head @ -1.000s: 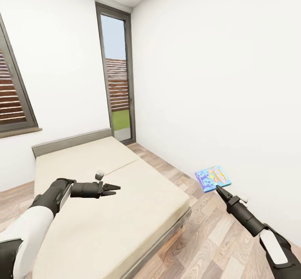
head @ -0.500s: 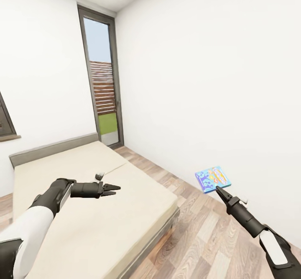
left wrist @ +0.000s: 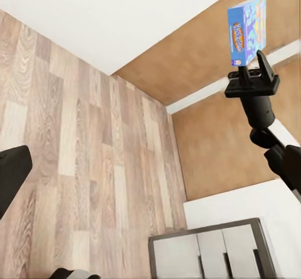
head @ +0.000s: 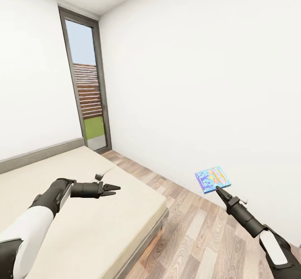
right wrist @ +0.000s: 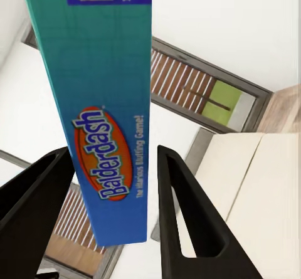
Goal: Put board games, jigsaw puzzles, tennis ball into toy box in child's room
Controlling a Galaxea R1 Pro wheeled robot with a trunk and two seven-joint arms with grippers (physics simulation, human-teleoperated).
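My right gripper (head: 218, 190) is shut on the lower edge of a blue Balderdash board game (head: 213, 179) and holds it up over the wooden floor near the right wall. In the right wrist view the box (right wrist: 106, 103) stands between the two black fingers (right wrist: 37, 197). The left wrist view looks across at the same game (left wrist: 246, 28) on the right gripper (left wrist: 252, 69). Over the bed, my left gripper (head: 114, 189) points right, open and holding nothing; one of its fingers (left wrist: 12, 175) shows at the picture's edge.
A beige bed (head: 83, 216) with a grey frame fills the lower left. A tall glazed door (head: 85, 95) stands in the far corner. Wooden floor (head: 196, 237) runs between the bed and the white right wall.
The whole view has swung to the right: the bed, door and window have slid left and the window has left the picture. Both arms hold the same pose.
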